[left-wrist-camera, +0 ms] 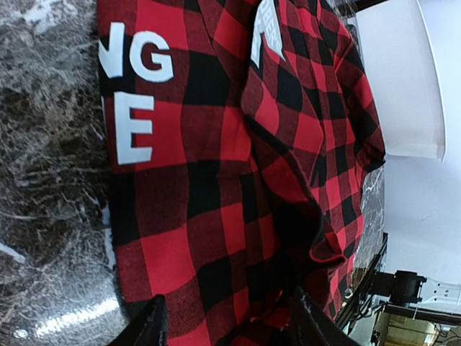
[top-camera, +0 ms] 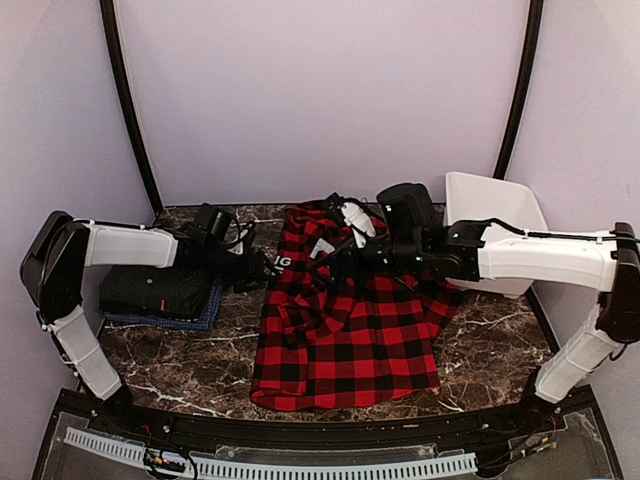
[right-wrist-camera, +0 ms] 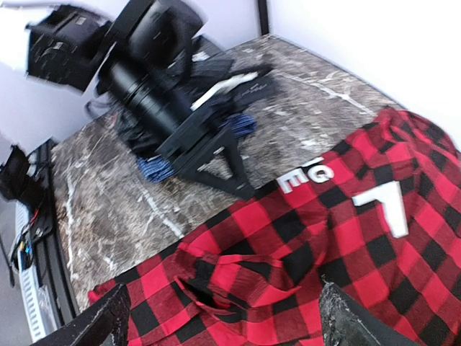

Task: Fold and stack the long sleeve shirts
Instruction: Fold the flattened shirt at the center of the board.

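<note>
Right gripper (right-wrist-camera: 230,321) and left gripper (left-wrist-camera: 229,310), jaws apart, overhang the checked shirt (top-camera: 350,340) (surely limp, light) centred on the worktop (top-camera: 495,340); pinch nothing.

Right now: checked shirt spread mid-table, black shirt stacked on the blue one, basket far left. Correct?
No: the basket is at the far right, per the top view. The rest holds: checked shirt spread mid-table, black shirt stacked on the blue shirt.
</note>
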You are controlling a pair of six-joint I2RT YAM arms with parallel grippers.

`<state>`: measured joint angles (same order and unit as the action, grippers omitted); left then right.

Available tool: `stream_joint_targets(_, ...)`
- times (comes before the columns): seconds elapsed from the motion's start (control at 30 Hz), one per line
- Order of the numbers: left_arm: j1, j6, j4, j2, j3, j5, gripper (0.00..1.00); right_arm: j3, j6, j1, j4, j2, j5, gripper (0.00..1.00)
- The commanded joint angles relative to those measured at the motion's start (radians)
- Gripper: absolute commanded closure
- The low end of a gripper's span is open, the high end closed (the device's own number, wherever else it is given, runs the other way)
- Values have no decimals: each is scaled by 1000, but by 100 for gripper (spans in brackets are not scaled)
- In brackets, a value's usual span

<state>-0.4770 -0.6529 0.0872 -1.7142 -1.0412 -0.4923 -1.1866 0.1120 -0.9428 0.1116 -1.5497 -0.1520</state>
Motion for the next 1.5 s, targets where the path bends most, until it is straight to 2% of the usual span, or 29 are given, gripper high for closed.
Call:
stream_joint_targets(0.0, -50, 26, -17, 37, 31, -76, 44, 63, 56, 7, -59, 82, 178, 12)
stream_joint_targets(0.27, -107, -11, -83, 34, 67, -160, 46, 167, 107, 10, -94, 211, 313, 3)
stream_joint_targets(0.5, -141, -14, -22, 69, 88, -138, 56, 224, 137, 13, -89, 269, 349, 3)
stream_joint_targets(0.7, -179, -46, 10, 103, 100, -166, 58, 260, 146, 12, -98, 295, 359, 3)
stream_joint_targets(0.8, -187, -85, 23, 110, 105, -172, 67, 254, 140, 14, -86, 293, 352, 3)
stream_joint_targets(0.9, -190, -156, 17, 114, 108, -194, 80, 232, 133, 13, -60, 281, 340, 4)
stream_joint_targets(0.93, -189, -172, 25, 121, 104, -192, 89, 224, 131, 13, -51, 274, 338, 3)
stream_joint_targets(1.0, -191, -241, 29, 145, 101, -187, 99, 202, 128, 13, -26, 265, 331, 4)
stream_joint_targets(1.13, -192, -493, -31, 261, 189, -112, 100, 170, 120, 15, 16, 253, 289, 4)
stream_joint_targets(1.23, -191, -768, -231, 373, 313, -83, 100, 165, 117, 16, 29, 248, 243, 5)
stream_joint_targets(1.27, -190, -799, -262, 387, 362, -66, 100, 167, 120, 16, 30, 245, 234, 5)
stream_joint_targets(1.33, -190, -793, -220, 402, 374, -17, 100, 176, 126, 16, 30, 237, 217, 5)
stream_joint_targets(1.37, -189, -756, -156, 392, 373, -2, 100, 180, 130, 17, 31, 231, 208, 6)
stream_joint_targets(1.47, -189, -668, -128, 331, 380, -1, 100, 190, 143, 17, 27, 211, 181, 6)
